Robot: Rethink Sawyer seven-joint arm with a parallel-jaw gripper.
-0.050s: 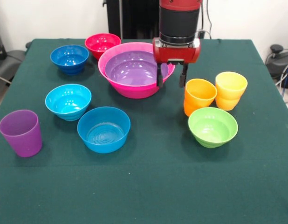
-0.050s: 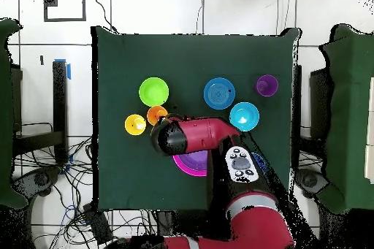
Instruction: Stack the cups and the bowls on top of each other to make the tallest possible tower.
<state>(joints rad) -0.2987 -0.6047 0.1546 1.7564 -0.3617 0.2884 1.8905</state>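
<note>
While the gripper (image 1: 171,77) hangs with jaws apart and empty over the right rim of the hot-pink bowl (image 1: 131,90), the tower is only 2 bowls, with the purple bowl (image 1: 130,69) nested inside. Next, the mid blue bowl (image 1: 104,129) looks the best fit; grip its rim squarely and lower it centred.
</note>
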